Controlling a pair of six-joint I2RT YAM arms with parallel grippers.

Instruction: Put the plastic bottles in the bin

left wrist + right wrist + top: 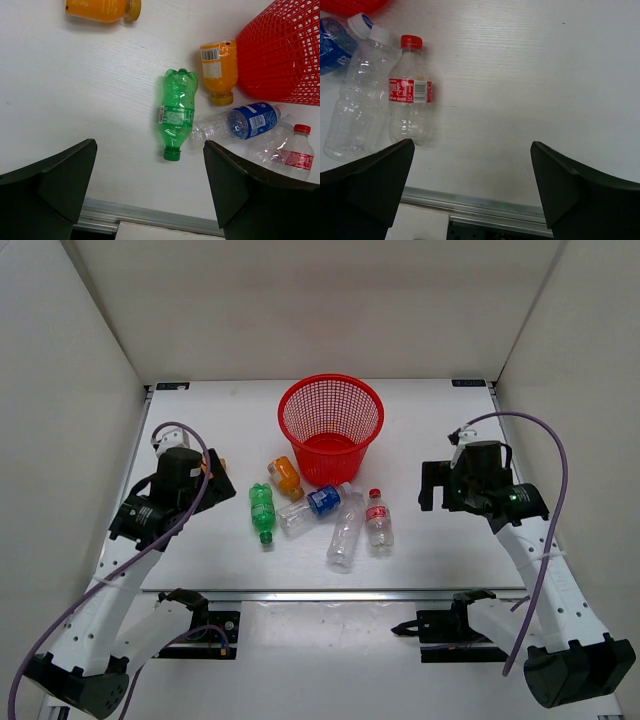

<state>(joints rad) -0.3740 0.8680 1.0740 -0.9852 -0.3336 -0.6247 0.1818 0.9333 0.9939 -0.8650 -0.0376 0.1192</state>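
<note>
Six bottles (322, 502) lie on the bench (450, 440). Five cluster just on the near side of the red bin (330, 468), with the green bottle (176, 117) leftmost. The sixth, an orange bottle (102, 8), is cut off at the edge of your left wrist view. Barcodes show, but the label print is too small to read. Your left hand (149, 145) and right hand (472, 144) both gape wide, holding nothing.

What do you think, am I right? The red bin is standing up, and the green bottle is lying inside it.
Not quite. The bin is standing up, but the green bottle is not inside it. It is lying on the table, in front of the bin. The top view shows this.
</note>
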